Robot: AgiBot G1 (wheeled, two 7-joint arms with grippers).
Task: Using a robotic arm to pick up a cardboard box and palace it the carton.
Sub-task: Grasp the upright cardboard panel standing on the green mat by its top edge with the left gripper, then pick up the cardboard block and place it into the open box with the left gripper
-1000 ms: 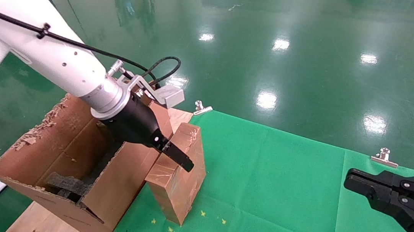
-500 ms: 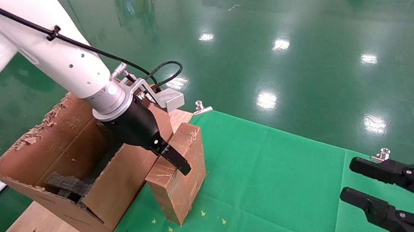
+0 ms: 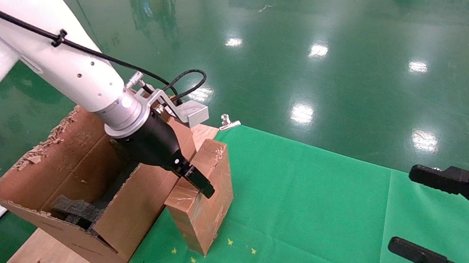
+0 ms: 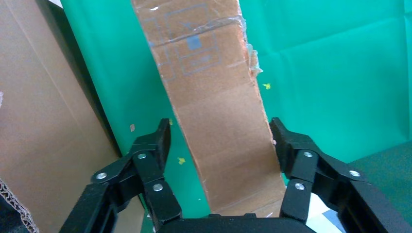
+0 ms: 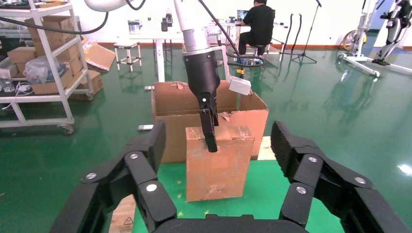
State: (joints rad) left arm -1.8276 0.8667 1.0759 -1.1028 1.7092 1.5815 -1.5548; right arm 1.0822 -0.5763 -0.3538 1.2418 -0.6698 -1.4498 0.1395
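Reddish-brown cardboard box [image 3: 203,196], sealed with clear tape, stands on edge on the green-covered desk [image 3: 317,210], just beside the large torn carton [image 3: 81,176]. Left gripper [image 4: 219,141] of the robotic arm [image 3: 50,60] straddles the box's top, fingers [image 4: 163,138] spread to either side. Right gripper [image 3: 421,216] hovers wide open, well apart, over the desk's right side.

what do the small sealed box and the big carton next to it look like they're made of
The cardboard box looks like reddish-brown cardboard wrapped in glossy clear tape: it glints and wrinkles at the edges. The carton appears to be raw, matte corrugated cardboard: its flap edges are ragged and torn. Dark inserts inside look like black foam, though that's uncertain.
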